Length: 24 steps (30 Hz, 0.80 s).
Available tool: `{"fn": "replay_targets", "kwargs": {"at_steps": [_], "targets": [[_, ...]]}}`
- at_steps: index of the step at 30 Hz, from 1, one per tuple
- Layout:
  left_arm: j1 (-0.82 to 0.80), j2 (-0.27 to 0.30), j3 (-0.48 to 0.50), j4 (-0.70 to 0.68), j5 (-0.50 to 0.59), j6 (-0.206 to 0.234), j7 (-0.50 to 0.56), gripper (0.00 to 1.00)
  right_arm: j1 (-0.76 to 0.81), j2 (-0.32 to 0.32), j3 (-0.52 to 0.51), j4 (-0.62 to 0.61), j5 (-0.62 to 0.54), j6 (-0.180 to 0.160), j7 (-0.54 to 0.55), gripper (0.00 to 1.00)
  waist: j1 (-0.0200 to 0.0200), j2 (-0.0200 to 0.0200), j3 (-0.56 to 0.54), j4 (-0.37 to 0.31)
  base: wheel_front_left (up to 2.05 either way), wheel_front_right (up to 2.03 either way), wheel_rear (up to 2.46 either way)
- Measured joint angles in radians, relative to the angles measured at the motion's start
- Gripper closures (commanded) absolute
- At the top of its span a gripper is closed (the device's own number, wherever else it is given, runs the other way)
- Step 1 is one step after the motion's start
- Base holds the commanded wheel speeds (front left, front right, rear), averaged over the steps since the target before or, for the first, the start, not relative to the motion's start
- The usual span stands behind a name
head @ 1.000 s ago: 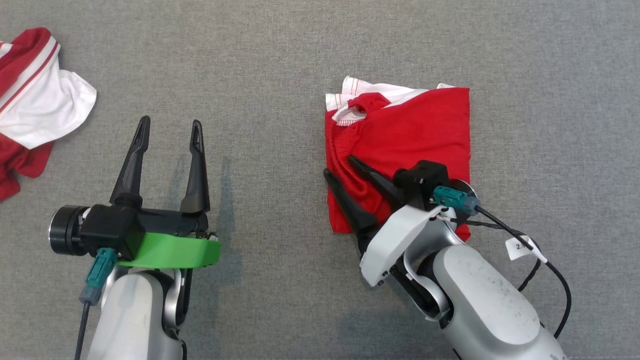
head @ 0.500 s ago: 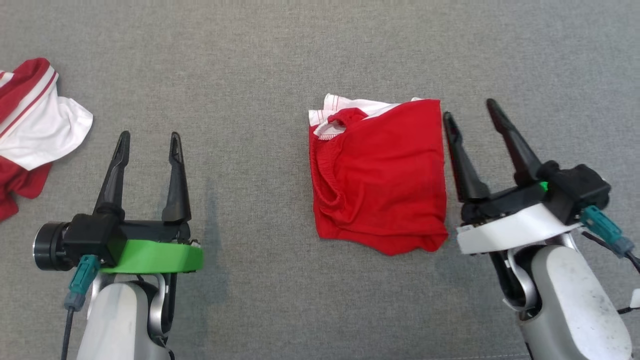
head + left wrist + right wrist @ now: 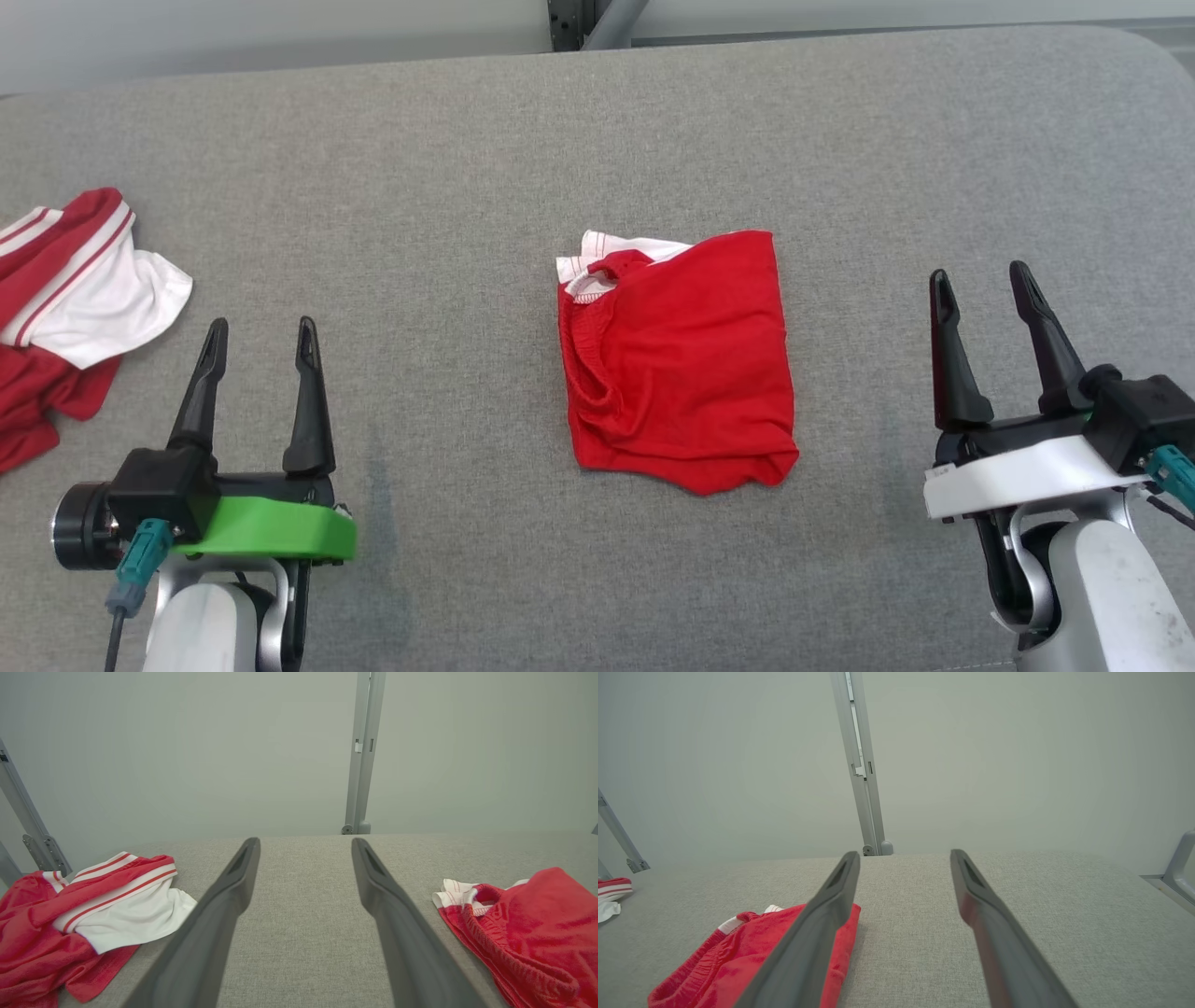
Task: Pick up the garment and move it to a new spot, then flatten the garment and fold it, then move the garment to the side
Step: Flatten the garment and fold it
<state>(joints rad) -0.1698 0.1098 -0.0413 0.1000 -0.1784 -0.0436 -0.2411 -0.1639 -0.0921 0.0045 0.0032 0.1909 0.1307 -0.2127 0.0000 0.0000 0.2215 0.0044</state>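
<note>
**Off the red garment: right gripper (image 3: 978,272) pulls clear**

It has swung away from the red garment (image 3: 681,364)'s near-left corner and now hovers well to its right, jaws spread wide and empty. The left gripper (image 3: 262,322) gapes likewise, holding nothing. The picture's left edge cuts off a crumpled red-and-white garment (image 3: 65,299). The red garment lies mid-table, folded to a rough square, with a white layer peeking out at its far-left corner.

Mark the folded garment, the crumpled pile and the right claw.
folded garment (image 3: 686,373), head view, middle of red panel
crumpled pile (image 3: 112,313), head view, white fabric
right claw (image 3: 977,273), head view, between its fingertips
</note>
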Motion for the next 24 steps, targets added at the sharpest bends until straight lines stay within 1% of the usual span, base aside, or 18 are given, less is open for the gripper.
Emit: {"fn": "replay_targets", "kwargs": {"at_steps": [6, 15, 24], "targets": [[0.056, 0.011, -0.018, 0.002, -0.004, -0.006, 0.030, 0.00, 0.072, -0.014, -0.002, -0.002, 0.000, 0.000, 0.014, 0.00, 0.0000, 0.0000, -0.073, -0.001, 0.00, 0.00, 0.00], [0.143, 0.035, -0.031, -0.024, -0.007, -0.010, 0.077, 0.00, 0.176, -0.016, -0.015, -0.053, 0.000, 0.000, 0.061, 0.00, 0.0000, 0.0000, -0.174, -0.004, 0.00, 0.00, 0.00], [0.173, 0.045, -0.044, -0.047, -0.011, -0.011, 0.099, 0.00, 0.221, -0.008, -0.029, -0.083, -0.001, 0.000, 0.081, 0.00, 0.0000, 0.0000, -0.218, -0.010, 0.00, 0.00, 0.00]]}}
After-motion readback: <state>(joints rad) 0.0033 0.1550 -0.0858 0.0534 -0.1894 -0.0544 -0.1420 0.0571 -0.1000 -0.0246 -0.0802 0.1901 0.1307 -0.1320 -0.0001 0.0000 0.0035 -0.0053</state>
